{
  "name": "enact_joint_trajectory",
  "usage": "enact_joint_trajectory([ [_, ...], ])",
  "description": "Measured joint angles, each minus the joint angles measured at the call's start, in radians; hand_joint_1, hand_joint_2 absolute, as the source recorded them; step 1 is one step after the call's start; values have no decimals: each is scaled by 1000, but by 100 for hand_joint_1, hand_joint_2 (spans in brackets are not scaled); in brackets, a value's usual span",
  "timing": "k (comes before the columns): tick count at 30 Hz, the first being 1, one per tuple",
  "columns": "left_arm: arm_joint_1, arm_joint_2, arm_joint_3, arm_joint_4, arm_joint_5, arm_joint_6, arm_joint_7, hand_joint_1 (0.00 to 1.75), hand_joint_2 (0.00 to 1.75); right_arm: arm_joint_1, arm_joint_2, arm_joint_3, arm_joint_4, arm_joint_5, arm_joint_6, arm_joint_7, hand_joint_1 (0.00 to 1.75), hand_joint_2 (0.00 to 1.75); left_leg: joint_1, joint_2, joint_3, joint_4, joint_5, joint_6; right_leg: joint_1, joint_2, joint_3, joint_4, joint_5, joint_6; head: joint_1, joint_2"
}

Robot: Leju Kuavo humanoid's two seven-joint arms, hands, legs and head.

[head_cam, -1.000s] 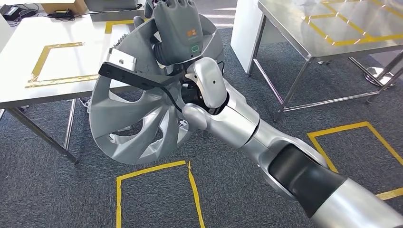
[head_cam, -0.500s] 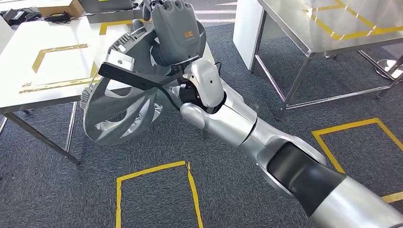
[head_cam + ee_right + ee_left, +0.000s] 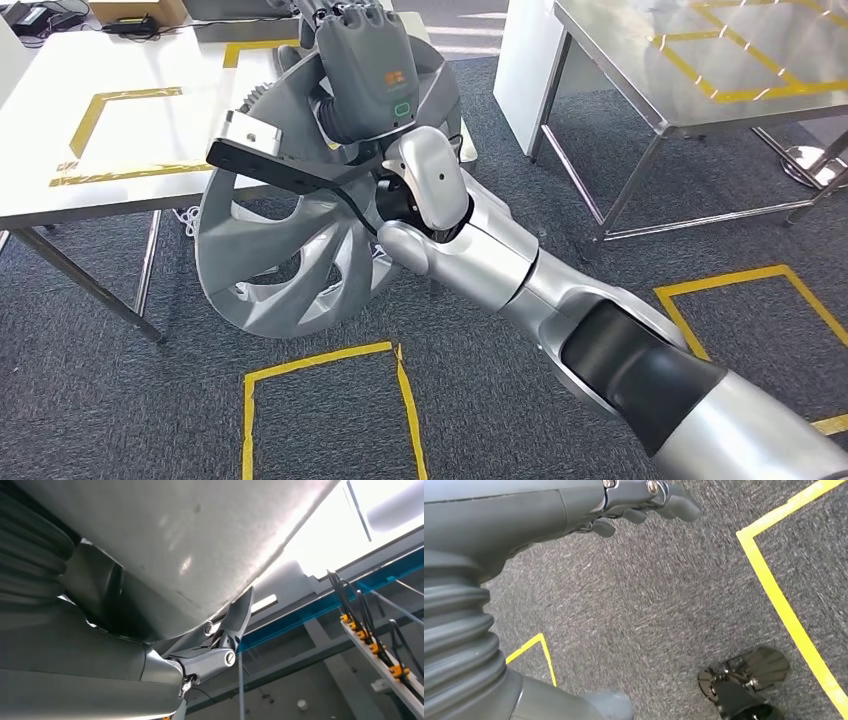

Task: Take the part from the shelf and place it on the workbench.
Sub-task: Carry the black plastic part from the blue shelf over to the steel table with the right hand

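Head view, from the left: a white workbench with yellow tape outlines (image 3: 60, 130) fills the upper left of the frame. Right of it, at centre, hangs the large grey spoked wheel-cover disc (image 3: 290, 260), tilted on edge, its upper rim over the bench corner and its lower rim above the dark carpet (image 3: 120, 400). The right hand (image 3: 362, 70) grips the disc's upper rim, fingers wrapped over the far edge; the right wrist view shows a finger (image 3: 239, 615) hooked against the pale underside. A steel table (image 3: 700, 70) stands at upper right. The left hand (image 3: 644, 502) hangs over carpet, fingers loosely apart, holding nothing. The disc looks stiff, smooth and probably light but unwieldy; the rim or a spoke opening seems the surest hold.
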Motion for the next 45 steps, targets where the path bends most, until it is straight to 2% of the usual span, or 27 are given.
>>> enact_joint_trajectory([
  [1, 1, 0, 0, 0, -2, -1, 0, 0, 175, 6, -3, 0, 0, 1, -1, 1, 175, 175, 0, -1, 1, 1, -2, 1, -1, 0, -28, 42, -5, 1, 0, 0],
  [2, 1, -1, 0, 0, -3, -1, 0, 0, 175, 11, -6, 0, 0, 3, -2, 3, 175, 175, 0, -3, 3, 3, -4, 1, -1, 0, -39, 47, 10, 1, 0, 0],
  [3, 1, -1, 1, 0, -3, -2, 0, 0, 175, 14, -8, 0, 0, 5, -3, 5, 175, 175, 0, -5, 5, 4, -7, 0, -1, 0, -28, 9, 44, -1, 0, 0],
  [5, 1, -3, 1, 0, -4, -2, 0, 0, 175, 14, -11, 0, 0, 8, -5, 8, 175, 175, -1, -9, 12, 6, -14, -6, 0, 1, 31, -131, 123, -8, 0, 0],
  [7, -1, -4, 1, 0, -4, -2, -1, 0, 175, 13, -12, 0, 0, 9, -8, 8, 175, 175, -3, -11, 14, 7, -17, -15, 6, 2, 74, -223, 153, -17, -2, 0],
  [9, -1, -5, 1, 0, -4, -2, -1, 0, 175, 14, -13, 1, 0, 9, -9, 9, 175, 175, -4, -12, 14, 4, -17, -26, 10, 3, 80, -238, 149, -25, -3, 0],
  [11, 1, -6, 1, 0, -4, -2, -1, 0, 175, 14, -14, 0, 0, 10, -9, 10, 175, 175, -3, -11, 14, 2, -19, -35, 5, 2, 85, -244, 151, -35, -3, 0],
  [13, 0, -6, 1, 0, -6, -2, -1, 0, 175, 12, -14, 0, 0, 18, -12, 12, 175, 175, -4, -8, -2, 35, -39, -42, -1, 0, 93, -251, 153, -43, -4, 0],
  [16, 2, -7, 1, 0, -8, -1, -2, 0, 175, 16, -16, 1, 0, 33, -17, 15, 175, 175, -1, -3, -95, 219, -113, -52, -2, -2, 101, -252, 147, -53, -6, 0],
  [17, 4, -7, 1, 1, -8, -1, -3, 0, 175, 21, -17, 1, 0, 35, -18, 14, 175, 175, 0, -2, -126, 271, -125, -54, -2, -1, 103, -252, 145, -54, -6, 0],
  [18, 6, -7, 1, 1, -8, 0, -5, 0, 175, 26, -18, 1, 0, 35, -20, 14, 175, 175, 1, -2, -141, 290, -118, -56, -2, -1, 106, -252, 142, -53, -6, 0],
  [19, 8, -7, 1, 1, -8, 0, -8, 0, 175, 31, -20, 1, 0, 36, -22, 14, 175, 175, 2, -1, -133, 266, -92, -57, -3, 0, 110, -251, 139, -50, -6, 0],
  [21, 9, -7, 1, 1, -11, 0, -11, 0, 175, 36, -24, 1, -1, 40, -26, 14, 175, 175, 5, 4, -75, 136, -20, -57, -5, 1, 119, -246, 128, -41, -7, 0],
  [22, 9, -9, 1, 1, -13, 0, -11, 0, 175, 36, -26, 1, -1, 42, -27, 14, 175, 175, 5, 6, -44, 72, 2, -54, -4, 2, 121, -241, 123, -35, -9, 0],
  [24, 9, -12, 1, 2, -18, -1, -11, 0, 175, 39, -30, 0, -4, 48, -29, 16, 175, 175, 3, 8, -15, 15, 7, -43, 0, 2, 119, -237, 116, -24, -11, 0],
  [28, 10, -13, 1, 1, -27, -3, -16, 0, 175, 65, -43, -6, -27, 79, -31, 36, 175, 175, 2, 3, -9, 13, -1, -13, -2, 1, 111, -213, 93, -3, -9, 0],
  [29, 10, -13, 1, 1, -29, -4, -16, 0, 175, 72, -47, -8, -34, 85, -32, 40, 175, 175, 3, 3, -7, 12, -3, -7, -3, 1, 90, -173, 72, 1, -9, 0],
  [31, 9, -13, 1, 0, -32, -8, -16, 0, 175, 84, -54, -10, -43, 91, -32, 44, 175, 175, 2, 3, -3, 12, -8, 0, -3, 1, 17, -36, 17, 6, -8, 0],
  [32, 9, -13, 1, 0, -34, -9, -16, 0, 175, 92, -57, -10, -46, 92, -32, 46, 175, 175, 1, 3, -1, 12, -11, 2, -3, 1, -21, 25, 1, 7, -8, 0],
  [33, 9, -13, 1, 0, -35, -10, -16, 0, 175, 100, -61, -10, -48, 92, -32, 47, 175, 175, 0, 2, 3, 12, -14, 3, -3, 1, -45, 57, 3, 6, -8, 0],
  [34, 9, -13, 1, 0, -35, -10, -16, 0, 175, 106, -64, -10, -50, 92, -32, 48, 175, 175, 0, 0, 7, 12, -17, 3, -3, 1, -48, 44, 27, 3, -7, 0],
  [35, 9, -13, 1, 0, -35, -10, -16, 0, 175, 110, -66, -10, -53, 92, -32, 49, 175, 175, -1, -1, 14, 12, -21, 2, -2, 1, -31, -6, 67, -1, -7, 0],
  [36, 9, -14, 1, 0, -35, -10, -16, 0, 175, 112, -68, -10, -56, 93, -32, 48, 175, 175, -1, -3, 20, 12, -25, 0, -1, 1, 0, -83, 111, -7, -7, 0],
  [38, 8, -15, 1, 0, -35, -10, -16, 0, 175, 111, -70, -11, -63, 94, -32, 48, 175, 175, -5, -5, 27, 12, -33, -8, 6, 1, 56, -205, 159, -18, -8, 0],
  [40, 7, -17, 1, 0, -35, -10, -16, 0, 175, 112, -72, -12, -68, 94, -31, 48, 175, 175, -6, -5, 29, 9, -37, -20, 12, 2, 72, -236, 157, -25, -9, 0],
  [43, 6, -18, 1, -1, -36, -11, -17, 0, 175, 112, -74, -14, -74, 95, -31, 48, 175, 175, -6, -4, 27, 22, -49, -37, 4, 2, 84, -247, 155, -38, -10, 0],
  [45, 5, -17, 1, -1, -36, -11, -18, 0, 175, 111, -75, -15, -79, 99, -31, 48, 175, 175, -5, -2, -15, 110, -89, -44, -1, 1, 99, -253, 151, -48, -13, 0],
])
